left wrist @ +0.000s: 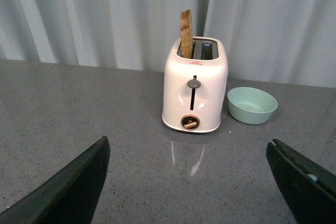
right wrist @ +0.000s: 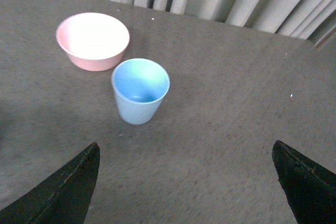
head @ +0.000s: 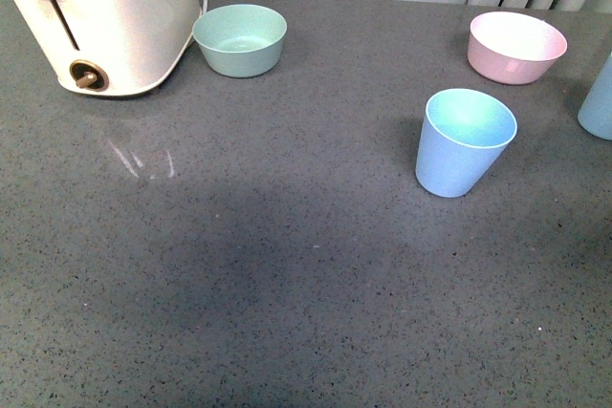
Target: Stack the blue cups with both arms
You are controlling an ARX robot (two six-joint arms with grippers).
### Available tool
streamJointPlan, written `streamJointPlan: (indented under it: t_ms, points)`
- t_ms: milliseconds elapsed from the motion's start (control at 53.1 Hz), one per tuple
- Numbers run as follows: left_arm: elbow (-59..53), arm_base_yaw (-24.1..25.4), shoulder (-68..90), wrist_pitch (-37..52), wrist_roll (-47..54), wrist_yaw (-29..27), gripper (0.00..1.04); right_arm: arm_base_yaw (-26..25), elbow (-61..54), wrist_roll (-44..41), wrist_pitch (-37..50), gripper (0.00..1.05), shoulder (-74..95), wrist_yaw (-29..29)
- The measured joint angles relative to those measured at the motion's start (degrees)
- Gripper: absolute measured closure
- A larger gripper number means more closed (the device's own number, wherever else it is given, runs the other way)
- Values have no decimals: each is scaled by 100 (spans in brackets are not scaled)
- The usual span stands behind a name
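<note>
One blue cup (head: 466, 140) stands upright on the grey table, right of the middle, in the front view. A second blue cup (head: 598, 97) is cut off by the right edge of that view. No arm shows there. In the right wrist view a blue cup (right wrist: 140, 90) stands upright, open side up, ahead of my right gripper (right wrist: 186, 144). That gripper is open and holds nothing, and the cup is well clear of its fingers. My left gripper (left wrist: 187, 141) is open too and faces the toaster; no cup shows in its view.
A white toaster (head: 105, 16) stands at the back left, with a slice of bread (left wrist: 186, 34) upright in one slot. A mint-green bowl (head: 239, 38) sits beside it. A pink bowl (head: 516, 45) is at the back right, near both cups. Curtains hang behind the table.
</note>
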Motion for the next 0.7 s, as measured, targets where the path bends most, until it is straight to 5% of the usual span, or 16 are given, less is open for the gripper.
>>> streamJointPlan:
  t_ms: [226,697]
  points:
    - [0,0,0,0,9,0,9,474,1714,-1189,-468,9,2286,391]
    - [0,0,0,0,9,0,9,1056,2371,-1731,-496,9,3362,684]
